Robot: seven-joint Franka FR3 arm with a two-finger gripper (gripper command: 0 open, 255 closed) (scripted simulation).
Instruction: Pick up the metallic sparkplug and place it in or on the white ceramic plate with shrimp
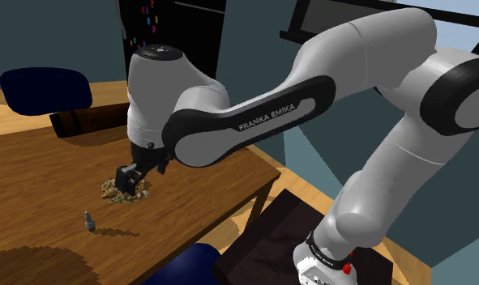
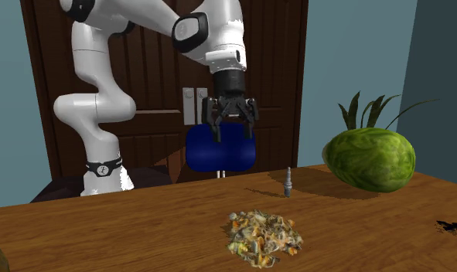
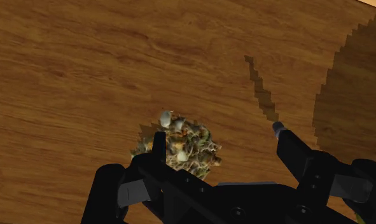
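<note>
Gripper [image 2: 234, 133] hangs above the wooden table [image 2: 103, 232], fingers pointing down, spread wide, holding nothing.

The arm bends at the elbow with the wrist vertical, placing the hand over the shrimp pile [image 2: 264, 234]. The sparkplug [image 2: 288, 181] stands upright on the table, untouched, apart from the pile and between it and the watermelon [image 2: 370, 158]. Bare wood surrounds pile and sparkplug. A blue chair [image 2: 220, 148] stands at the table's far edge in the second exterior view, before a dark wooden door [image 2: 157, 85] and teal walls.

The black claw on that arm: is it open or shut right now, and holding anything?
Gripper: open, fingers apart, holding nothing. The sparkplug stands apart from it.
</note>
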